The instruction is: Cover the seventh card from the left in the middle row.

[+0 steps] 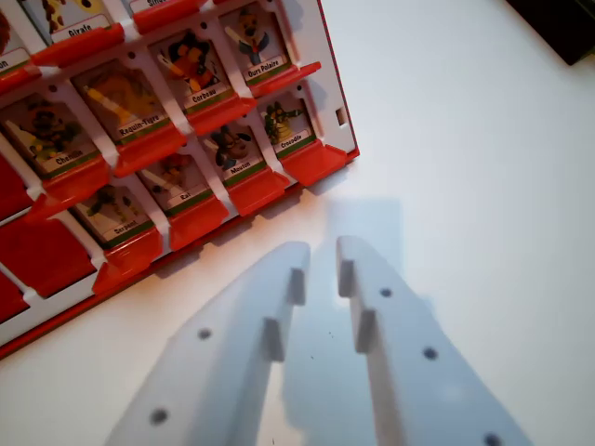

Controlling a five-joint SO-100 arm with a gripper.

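— What do we have under everything here?

— We see a plain white tabletop point(465, 139), smooth and matte, filling most of the wrist view.

— And the light?

— We'd call it soft and fairly even; a grey shadow point(367, 218) lies on the white surface near the middle.

— Anything beyond the table?

— Only a dark shape point(562, 23) in the wrist view's top right corner; we cannot tell what it is.

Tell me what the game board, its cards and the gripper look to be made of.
Game board: likely moulded plastic, glossy red with a white grid, judging by highlights on the flaps. Cards: apparently printed paper or card, with animal pictures and captions. Gripper: probably 3D-printed white plastic, matte, with screw holes.
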